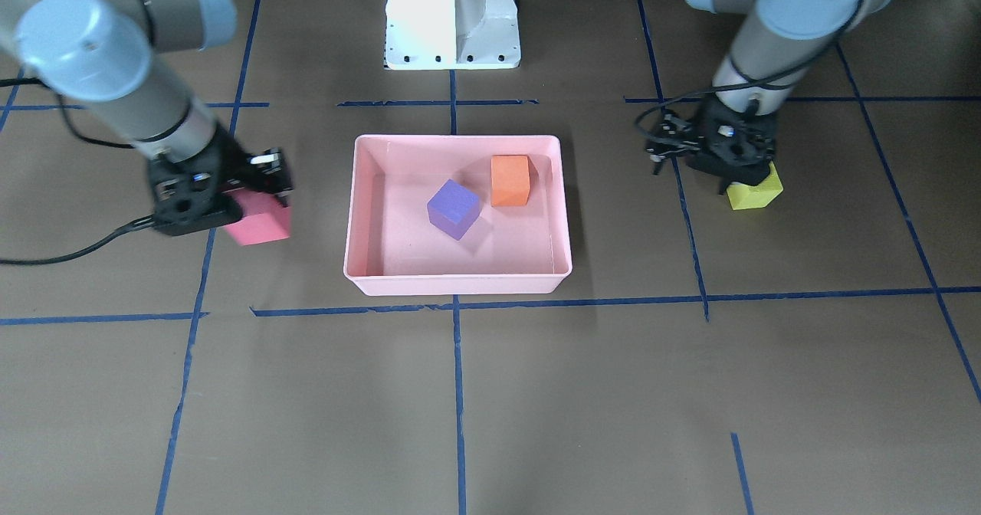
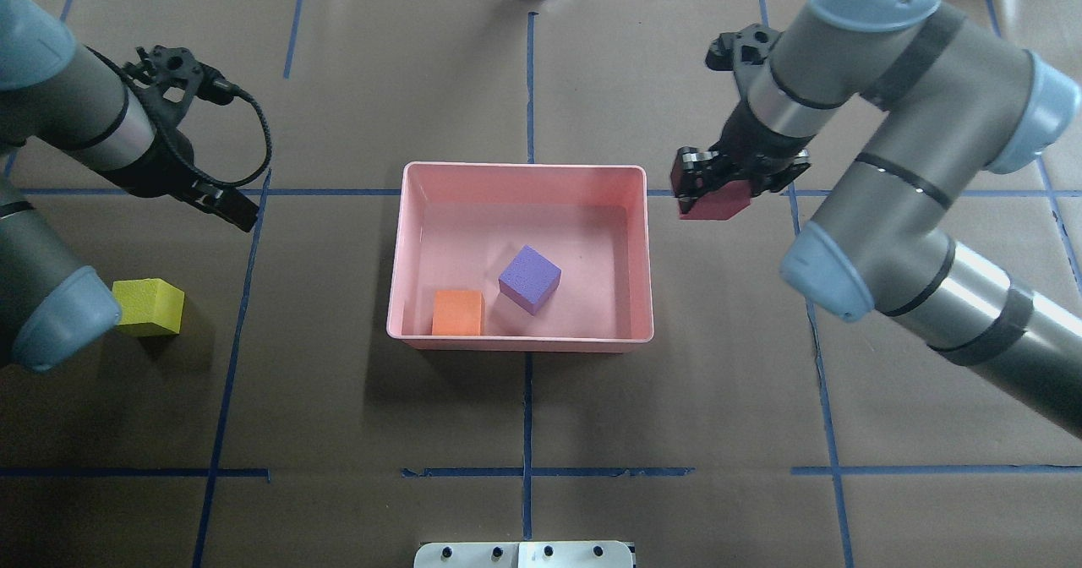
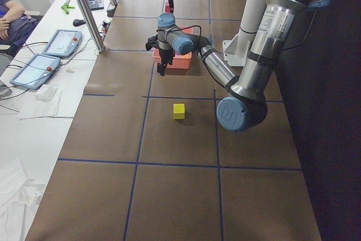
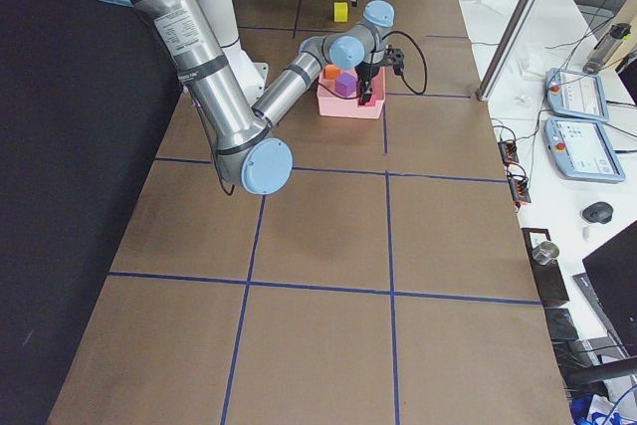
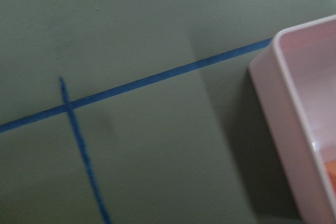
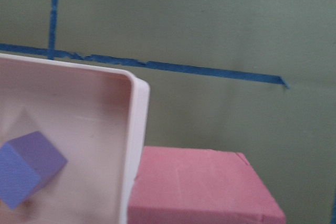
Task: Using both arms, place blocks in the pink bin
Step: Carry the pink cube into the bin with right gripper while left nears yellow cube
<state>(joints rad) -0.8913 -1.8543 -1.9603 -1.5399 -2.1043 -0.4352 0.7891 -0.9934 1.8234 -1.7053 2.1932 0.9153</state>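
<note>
Two blocks (purple (image 2: 530, 278), orange (image 2: 457, 312)) in bin (image 2: 524, 166)

four blocks: purple block (image 2: 529, 278), orange block (image 2: 457, 312), red block (image 2: 715, 205), yellow-green block (image 2: 150, 306); one pink bin (image 2: 524, 168); two arms: left arm (image 2: 80, 116), right arm (image 2: 896, 65).

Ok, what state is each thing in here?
Shallow pale-pink plastic bin: upright, holds two cubes.
Purple foam cube: resting in bin.
Orange foam cube: resting in bin.
Red foam cube: clamped, outside bin.
Yellow-green foam cube: loose on table.
Right arm: jaws shut on red cube.
Left arm: jaws empty, opening unclear.
</note>
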